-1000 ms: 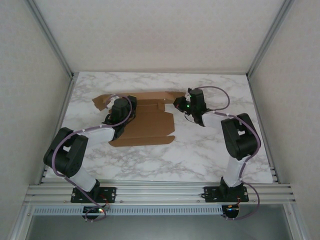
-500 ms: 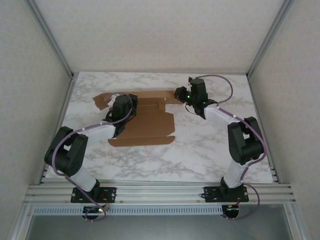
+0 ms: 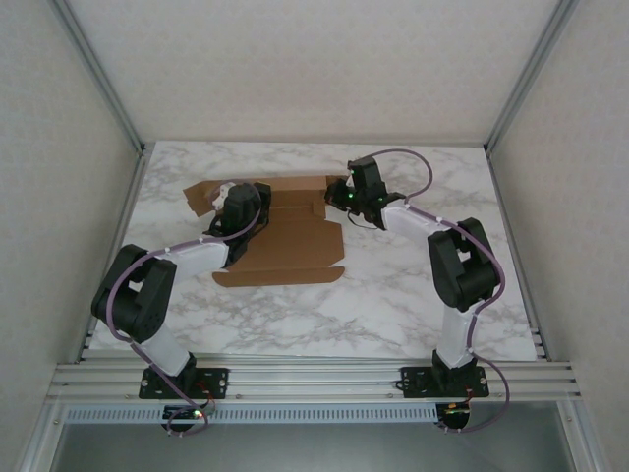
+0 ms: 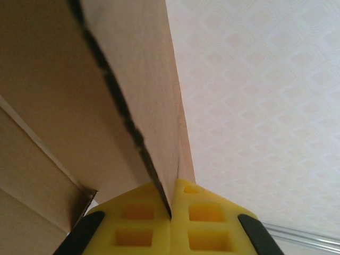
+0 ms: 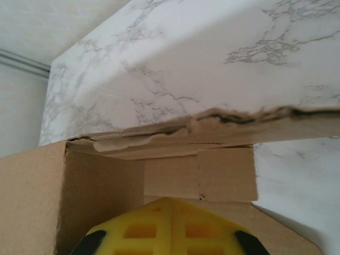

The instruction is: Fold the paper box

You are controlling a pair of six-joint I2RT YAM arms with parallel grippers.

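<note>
The paper box (image 3: pixel 290 241) lies on the table (image 3: pixel 393 295), left of centre.

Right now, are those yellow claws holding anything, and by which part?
The left end effector pinches the paper box by the edge of a raised flap. The right end effector is shut on nothing.

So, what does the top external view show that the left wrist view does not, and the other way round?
Top external view: the spread-out shape of the paper box on the marble table, and the right gripper at its far right corner. Left wrist view: the yellow pads pinched shut on a cardboard flap, seen edge-on, with a patterned wall behind. Both: the left gripper at the box's far edge, and brown cardboard.
</note>
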